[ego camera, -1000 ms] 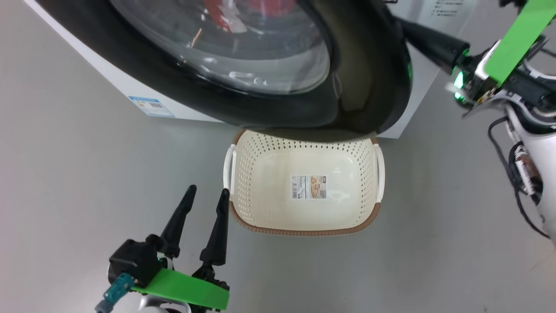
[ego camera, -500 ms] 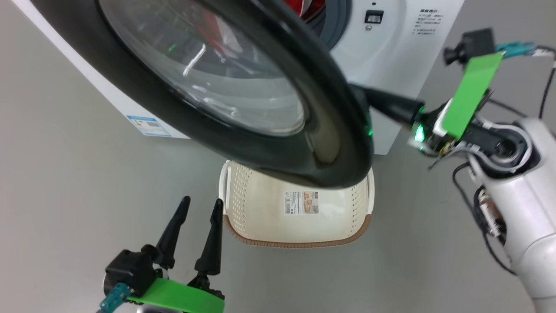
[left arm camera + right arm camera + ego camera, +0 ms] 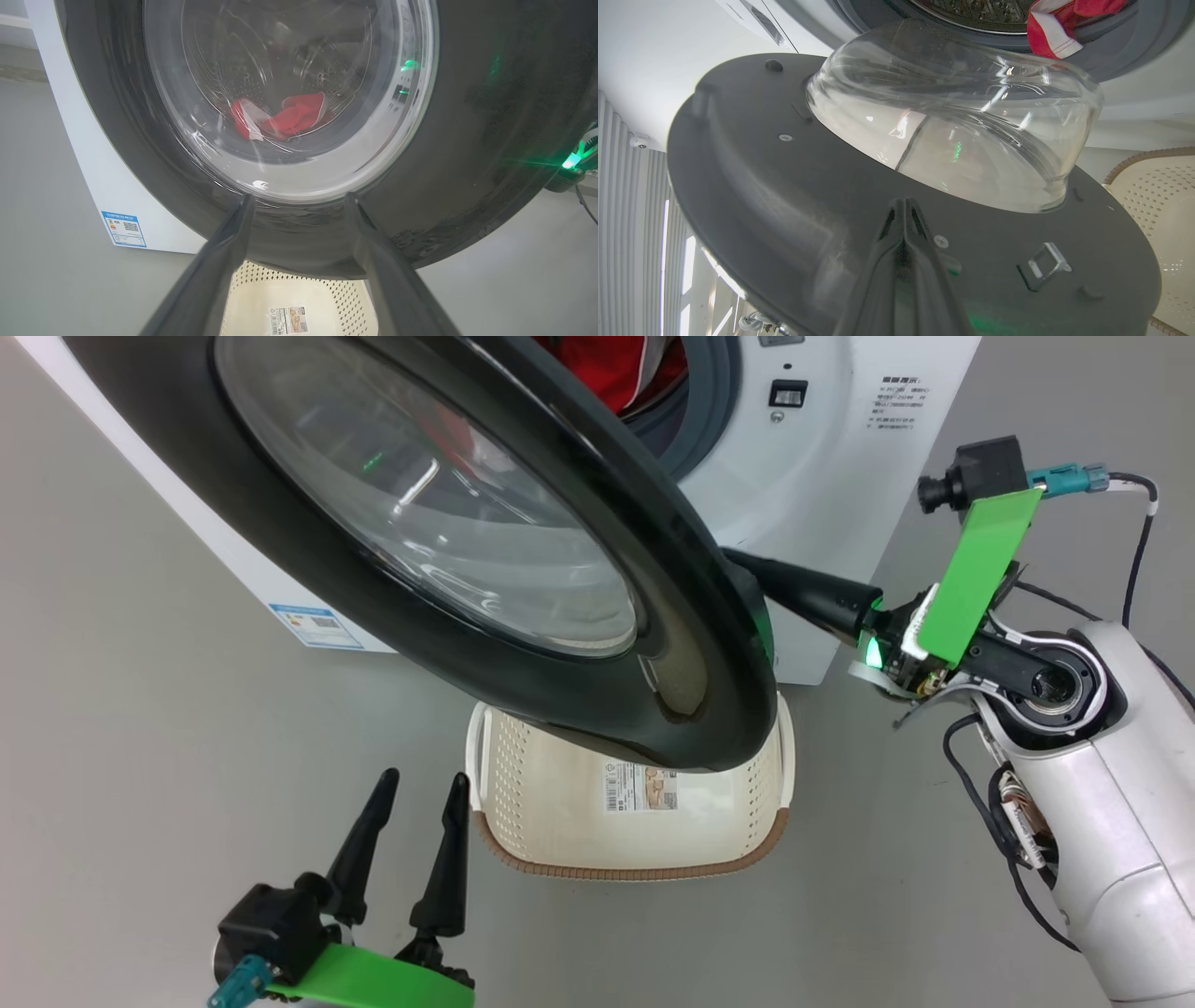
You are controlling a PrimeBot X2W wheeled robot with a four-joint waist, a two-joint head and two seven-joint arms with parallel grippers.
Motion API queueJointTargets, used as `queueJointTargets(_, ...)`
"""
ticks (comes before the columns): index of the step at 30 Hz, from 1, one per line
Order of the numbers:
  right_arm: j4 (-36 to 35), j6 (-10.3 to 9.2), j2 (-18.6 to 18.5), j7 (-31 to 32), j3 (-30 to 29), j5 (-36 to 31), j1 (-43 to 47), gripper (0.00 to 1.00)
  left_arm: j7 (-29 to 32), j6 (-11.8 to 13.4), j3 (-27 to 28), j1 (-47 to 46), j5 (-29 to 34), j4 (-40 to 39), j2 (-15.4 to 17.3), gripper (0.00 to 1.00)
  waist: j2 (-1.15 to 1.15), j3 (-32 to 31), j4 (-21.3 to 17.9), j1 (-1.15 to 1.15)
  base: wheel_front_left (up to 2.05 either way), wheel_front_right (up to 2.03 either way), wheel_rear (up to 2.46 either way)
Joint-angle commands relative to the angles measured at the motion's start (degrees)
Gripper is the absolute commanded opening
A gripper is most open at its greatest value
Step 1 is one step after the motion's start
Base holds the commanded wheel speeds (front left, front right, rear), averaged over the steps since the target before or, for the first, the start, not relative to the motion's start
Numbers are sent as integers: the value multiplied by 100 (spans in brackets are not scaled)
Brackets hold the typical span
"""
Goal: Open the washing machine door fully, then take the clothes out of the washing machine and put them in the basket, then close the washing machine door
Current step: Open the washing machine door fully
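Observation:
The washing machine door [image 3: 691, 644], black-rimmed with a bulging glass window [image 3: 448, 513], stands partly swung out over the basket [image 3: 635, 873]. My right gripper [image 3: 747, 567] is shut, and its tips rest behind the door's free edge against the inner face [image 3: 794, 196]. In the right wrist view the joined fingers [image 3: 903, 219] point at the glass bowl [image 3: 962, 130]. Red and white clothes [image 3: 607, 373] lie in the drum of the washing machine [image 3: 831, 476], and they show through the glass [image 3: 285, 119]. My left gripper [image 3: 423, 782] is open and empty, low and left of the basket.
Grey floor surrounds the machine. A blue label [image 3: 313, 625] sits low on the washer's front. The door's metal latch hook [image 3: 1045, 266] sticks out of its inner face. The door overhangs the basket's far half [image 3: 299, 298].
The door has swung further outward, and the drum opening and clothes now show. My shut right gripper has pushed the door from behind its edge. The head view has shifted too.

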Motion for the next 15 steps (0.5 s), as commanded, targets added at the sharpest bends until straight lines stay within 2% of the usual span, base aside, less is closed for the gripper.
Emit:
queueJointTargets(1, -163, 44, 91, -88, -3, -132, 71, 0, -70, 3, 196, 29, 3, -152, 58, 100, 0, -6, 1, 0, 0, 0, 0)
queueJointTargets(7, -12, 44, 107, -554, -139, -463, 175, 0, -70, -36, 230, 35, 13, -98, 58, 100, 0, -102, -19, 0, 0, 0, 0)
queueJointTargets(8, 1, 44, 97, -640, -139, -533, 221, 13, -70, -40, 241, 44, 13, -87, 58, 100, 0, -125, -30, 0, 0, 0, 0)
queueJointTargets(10, 13, 44, 96, -777, -128, -620, 341, 23, -70, -47, 269, 68, 14, -71, 58, 100, 0, -176, -63, 0, 0, 0, 0)
queueJointTargets(11, 14, 44, 92, -863, -133, -659, 410, 34, -70, -55, 283, 82, 14, -63, 58, 100, 0, -208, -84, 0, 0, 0, 0)
queueJointTargets(14, 57, 44, 73, -1103, -91, -800, 629, 48, -70, -87, 350, 139, 41, -24, 58, 100, 0, -294, -183, 0, 0, 0, 0)
queueJointTargets(15, 71, 44, 60, -1182, -69, -845, 706, 64, -70, -98, 375, 154, 53, -5, 58, 100, 0, -321, -213, 0, 0, 0, 0)
